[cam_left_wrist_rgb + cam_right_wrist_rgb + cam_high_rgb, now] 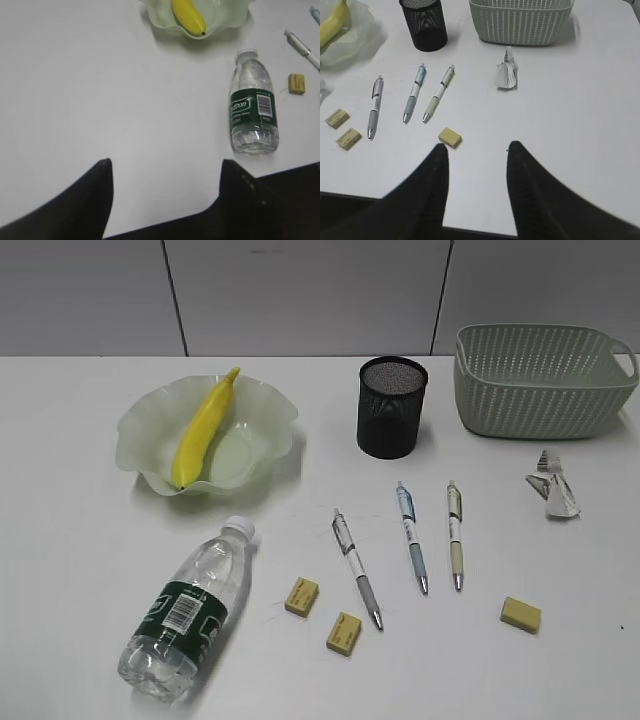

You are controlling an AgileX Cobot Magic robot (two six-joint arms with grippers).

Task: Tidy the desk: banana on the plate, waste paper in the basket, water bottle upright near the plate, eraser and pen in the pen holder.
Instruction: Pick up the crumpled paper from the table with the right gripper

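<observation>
Yellow banana (204, 430) lies in the plate (150, 430). Both grippers hang open and hold nothing. The left gripper (165, 172) is near the lying water bottle (253, 112). The right gripper (476, 155) is well above and short of the nearest eraser (450, 137), with the waste paper (507, 75) farther off by the basket (521, 20).

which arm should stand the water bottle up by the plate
Left. The water bottle lies on its side just ahead of the open left hand, near the plate. The right hand hovers short of the pens and erasers instead.
</observation>
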